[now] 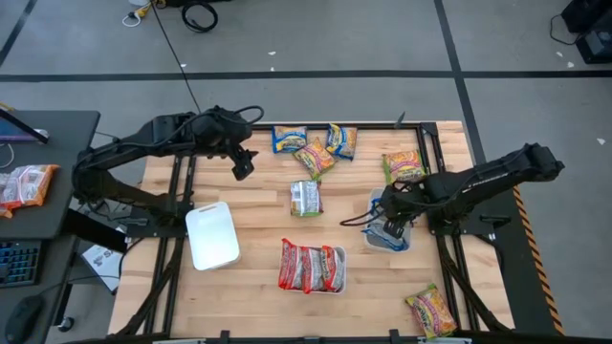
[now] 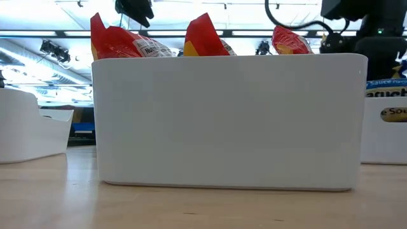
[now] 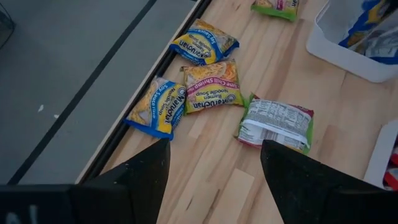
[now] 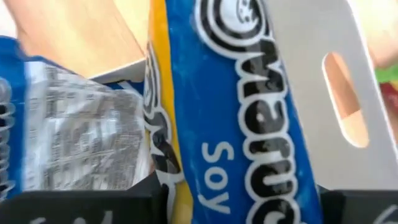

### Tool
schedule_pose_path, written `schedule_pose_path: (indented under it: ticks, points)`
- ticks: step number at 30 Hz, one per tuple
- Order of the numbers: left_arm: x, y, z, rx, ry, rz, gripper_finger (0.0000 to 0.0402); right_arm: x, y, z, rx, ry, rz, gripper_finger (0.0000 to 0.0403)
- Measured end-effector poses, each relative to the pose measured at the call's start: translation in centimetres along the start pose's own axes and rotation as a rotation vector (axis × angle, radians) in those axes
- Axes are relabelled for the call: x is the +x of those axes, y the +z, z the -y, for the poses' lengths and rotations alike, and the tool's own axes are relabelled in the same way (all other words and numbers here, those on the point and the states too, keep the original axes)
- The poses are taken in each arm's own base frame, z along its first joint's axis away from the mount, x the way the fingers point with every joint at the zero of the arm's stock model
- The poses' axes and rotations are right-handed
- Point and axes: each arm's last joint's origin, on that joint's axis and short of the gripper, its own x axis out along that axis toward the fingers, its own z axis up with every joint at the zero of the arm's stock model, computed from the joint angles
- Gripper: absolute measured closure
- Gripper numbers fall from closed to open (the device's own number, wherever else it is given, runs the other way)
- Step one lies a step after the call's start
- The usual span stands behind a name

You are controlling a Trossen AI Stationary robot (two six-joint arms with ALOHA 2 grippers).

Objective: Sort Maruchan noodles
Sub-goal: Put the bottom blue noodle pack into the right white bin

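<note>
On the pale wooden counter (image 1: 258, 205), ringed by grey floor, the right pincer (image 1: 394, 227) grips a blue-and-yellow Maruchan packet (image 4: 249, 124) inside the right-hand white tray (image 1: 375, 201), while the left pincer (image 1: 243, 164) hangs part open just short of the far-side loose packets (image 1: 314, 145).

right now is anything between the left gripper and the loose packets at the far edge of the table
Nothing visible. The left gripper hangs open above bare wood, with the blue packet, the lime chili packet and the face-down packet lying clear just ahead of it.
</note>
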Motion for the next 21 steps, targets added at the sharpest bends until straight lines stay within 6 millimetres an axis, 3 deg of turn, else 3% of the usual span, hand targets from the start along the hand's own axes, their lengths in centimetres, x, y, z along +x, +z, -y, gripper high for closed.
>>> schedule_pose_path:
  ticks: [8, 17, 21]
  points:
    - [0.0, 0.0, 0.2, 0.009, -0.009, 0.001, 0.0148, 1.9, -1.3, 1.1, 0.024, -0.081, -0.041, 0.0294]
    - [0.0, 0.0, 0.2, 0.019, -0.008, 0.001, 0.0148, 0.9, -0.7, 0.7, 0.046, -0.029, -0.016, 0.0294]
    - [0.0, 0.0, 0.1, 0.03, -0.007, 0.001, 0.0148, 1.4, -1.1, 0.6, -0.076, -0.037, 0.004, 0.0294]
